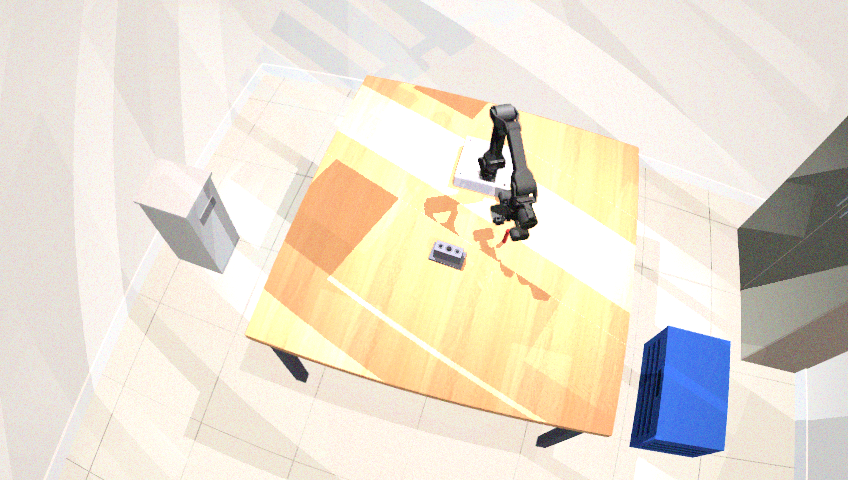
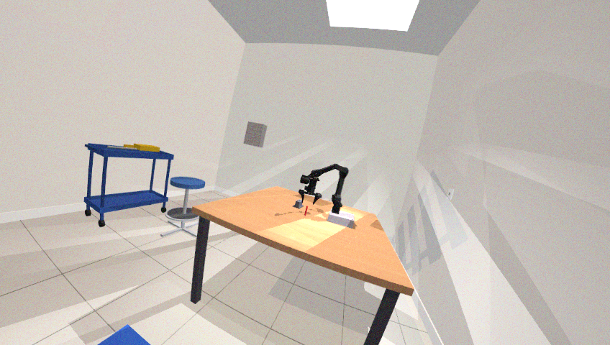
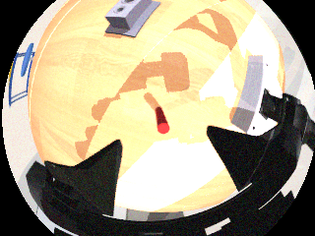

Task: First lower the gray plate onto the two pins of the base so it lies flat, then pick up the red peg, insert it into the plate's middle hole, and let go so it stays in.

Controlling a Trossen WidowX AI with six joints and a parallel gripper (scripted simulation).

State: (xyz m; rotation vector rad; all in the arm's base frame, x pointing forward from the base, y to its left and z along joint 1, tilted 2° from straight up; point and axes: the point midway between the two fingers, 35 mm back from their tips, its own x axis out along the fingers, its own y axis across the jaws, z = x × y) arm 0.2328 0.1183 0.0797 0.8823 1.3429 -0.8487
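The gray plate (image 1: 452,247) (image 3: 130,6) looks flat on top of the base (image 1: 443,262) (image 3: 122,32) near the table's middle. Its holes face up, and the middle one shows no peg. In the exterior view the base (image 2: 298,205) and plate look like one small block. The red peg (image 1: 505,236) (image 2: 306,210) (image 3: 161,120) stands upright on the table, apart from the base. My gripper (image 2: 308,202) (image 3: 165,137) is open and empty, above the peg. In the wrist view the peg shows between and slightly beyond the fingertips. In the top view the arm partly hides the fingers.
The arm is mounted on a white box (image 1: 470,180) (image 2: 340,219) (image 3: 251,79) on the wooden table (image 1: 380,309) (image 2: 363,256). A blue cabinet (image 1: 693,392) stands on the floor beside the table. A blue cart (image 2: 128,200) and a stool (image 2: 187,182) stand farther away.
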